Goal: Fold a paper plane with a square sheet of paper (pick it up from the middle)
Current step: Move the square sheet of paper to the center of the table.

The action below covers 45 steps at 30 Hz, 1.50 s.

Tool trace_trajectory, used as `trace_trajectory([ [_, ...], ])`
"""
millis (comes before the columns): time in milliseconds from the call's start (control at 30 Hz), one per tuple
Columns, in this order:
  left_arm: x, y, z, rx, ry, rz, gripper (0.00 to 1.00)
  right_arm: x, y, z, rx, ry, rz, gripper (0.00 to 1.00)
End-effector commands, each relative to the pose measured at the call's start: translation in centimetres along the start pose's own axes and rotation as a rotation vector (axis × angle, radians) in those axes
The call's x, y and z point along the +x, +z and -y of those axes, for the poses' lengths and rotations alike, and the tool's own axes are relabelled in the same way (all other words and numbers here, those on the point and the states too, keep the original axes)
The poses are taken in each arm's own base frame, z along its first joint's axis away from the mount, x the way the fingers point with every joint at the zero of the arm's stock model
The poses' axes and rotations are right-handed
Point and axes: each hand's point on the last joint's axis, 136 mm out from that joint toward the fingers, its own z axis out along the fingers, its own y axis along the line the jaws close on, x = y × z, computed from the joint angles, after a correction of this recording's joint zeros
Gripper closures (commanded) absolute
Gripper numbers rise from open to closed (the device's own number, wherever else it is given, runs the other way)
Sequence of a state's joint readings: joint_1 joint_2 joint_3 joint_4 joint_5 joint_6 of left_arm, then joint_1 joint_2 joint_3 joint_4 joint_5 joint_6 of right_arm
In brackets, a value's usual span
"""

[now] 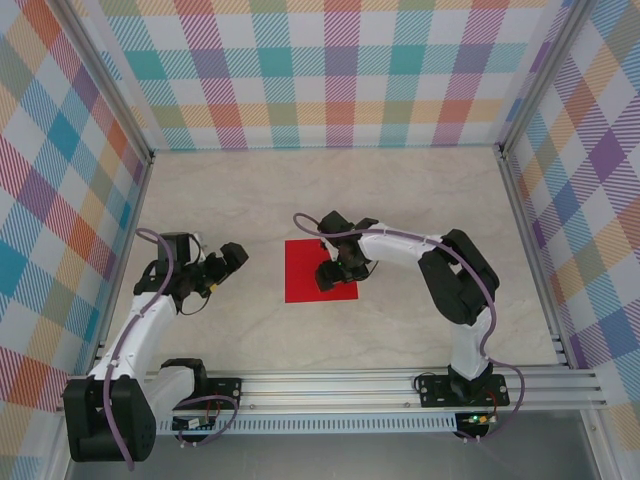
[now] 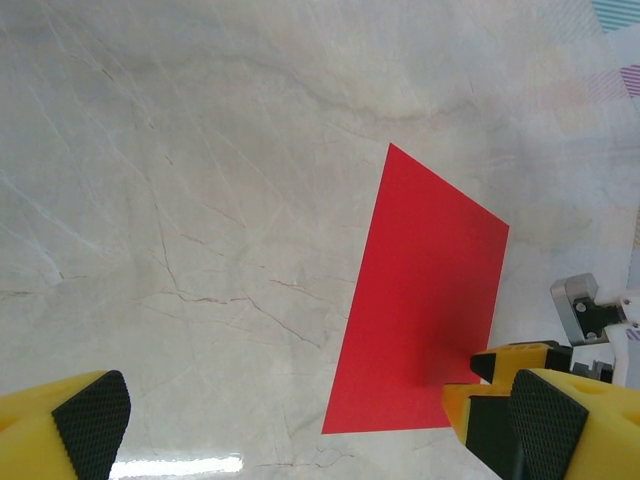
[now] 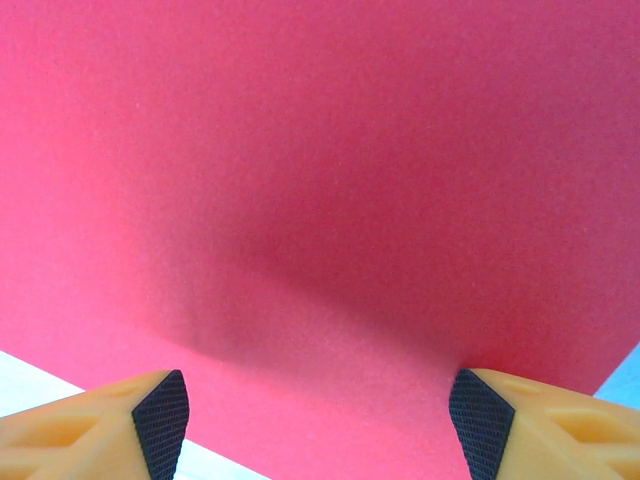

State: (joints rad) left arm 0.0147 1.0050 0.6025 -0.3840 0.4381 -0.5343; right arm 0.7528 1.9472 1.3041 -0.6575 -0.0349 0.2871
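The bright red square sheet of paper (image 1: pixel 308 272) lies flat and unfolded at the middle of the pale marble-patterned table (image 1: pixel 420 200). Being square, it has no long axis and points no way. Its edges run nearly parallel to the table edges, and its matte surface is plain red.

The right gripper (image 1: pixel 335 272) stands over the right half of the sheet, tilted down. In the right wrist view its jaws are spread, with the black textured pads (image 3: pixel 160 420) at the paper surface and nothing clamped between them. Soft shading lies on the paper between the pads.

The left gripper (image 1: pixel 236 259) is just left of the sheet, apart from it, with its fingers fully released.

Multicoloured plaid fabric walls (image 1: pixel 340 70) enclose the far, left and right sides.
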Motion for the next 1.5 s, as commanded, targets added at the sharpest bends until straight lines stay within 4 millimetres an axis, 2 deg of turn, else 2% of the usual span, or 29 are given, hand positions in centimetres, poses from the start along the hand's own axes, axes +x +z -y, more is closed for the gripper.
trace_trajectory([
  [0, 0.2, -0.6, 1.4, 0.057, 0.025, -0.005, 0.00, 4.3, 1.8, 3.0, 0.103, -0.051, -0.177, 0.27],
  [267, 1.2, -0.9, 0.8, 0.051, 0.042, -0.013, 0.00, 3.0, 0.4, 4.5, 0.173, -0.135, -0.145, 0.27],
  [367, 1.1, -1.0, 1.3, 0.078, 0.053, -0.010, 0.00, 2.1, -0.5, 4.9, 0.192, -0.147, -0.115, 0.27],
  [533, 0.5, -1.0, 1.3, 0.079, 0.065, 0.030, 0.00, -0.8, -3.8, 1.5, 0.046, -0.029, -0.014, 0.22],
  [667, 0.6, -0.5, 0.6, 0.051, 0.067, 0.027, 0.00, -2.8, -5.4, 0.8, 0.040, 0.149, 0.040, 0.16],
  [833, 0.2, -0.2, 1.1, 0.082, 0.064, 0.034, 0.00, -4.0, -4.2, 1.0, 0.070, 0.320, 0.033, 0.14],
  [1033, 0.0, -0.2, 0.8, 0.053, 0.070, 0.042, 0.00, -4.6, -3.1, 1.2, 0.126, 0.425, 0.037, 0.11],
  [1200, 0.0, 0.1, 1.1, 0.077, 0.062, 0.029, 0.00, -5.1, -2.6, 0.5, 0.118, 0.423, 0.046, 0.10],
  [1300, -0.4, 0.4, 1.7, 0.103, 0.070, 0.030, 0.00, -5.0, -2.7, 0.9, 0.144, 0.414, 0.039, 0.08],
  [1467, 0.1, 1.1, 1.4, 0.100, 0.057, -0.005, 0.00, -5.4, -3.5, 1.3, 0.180, 0.383, 0.047, 0.03],
])
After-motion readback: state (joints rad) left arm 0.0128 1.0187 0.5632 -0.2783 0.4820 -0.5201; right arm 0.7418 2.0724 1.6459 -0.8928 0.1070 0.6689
